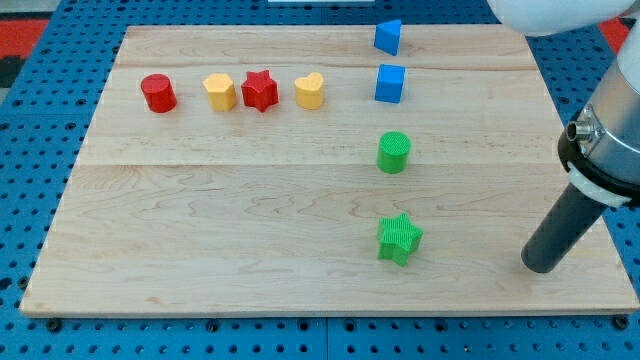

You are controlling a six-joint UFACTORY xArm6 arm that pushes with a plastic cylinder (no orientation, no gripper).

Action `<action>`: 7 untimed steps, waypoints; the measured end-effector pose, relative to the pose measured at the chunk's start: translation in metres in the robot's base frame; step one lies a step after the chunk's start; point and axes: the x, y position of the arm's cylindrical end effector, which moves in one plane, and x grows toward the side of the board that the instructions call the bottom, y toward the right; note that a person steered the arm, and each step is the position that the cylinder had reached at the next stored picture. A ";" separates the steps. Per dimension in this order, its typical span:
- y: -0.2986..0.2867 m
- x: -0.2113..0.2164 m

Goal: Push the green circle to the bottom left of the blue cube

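my tip right of green star | green circle below blue cube

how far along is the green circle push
Nothing looks done: the green circle sits directly below the blue cube, not to its bottom left. In hand: my tip rests far off at the view's right, touching no block. Left: come round to the circle's right side and nudge it towards the view's left.

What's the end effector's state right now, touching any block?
My tip: no gripper, holding nothing. It rests on the wooden board, touching no block, toward the view's right of the green star block.
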 end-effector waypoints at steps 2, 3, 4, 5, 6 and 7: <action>0.014 -0.019; 0.022 -0.080; 0.024 -0.123; 0.025 -0.124; 0.024 -0.124; 0.018 -0.133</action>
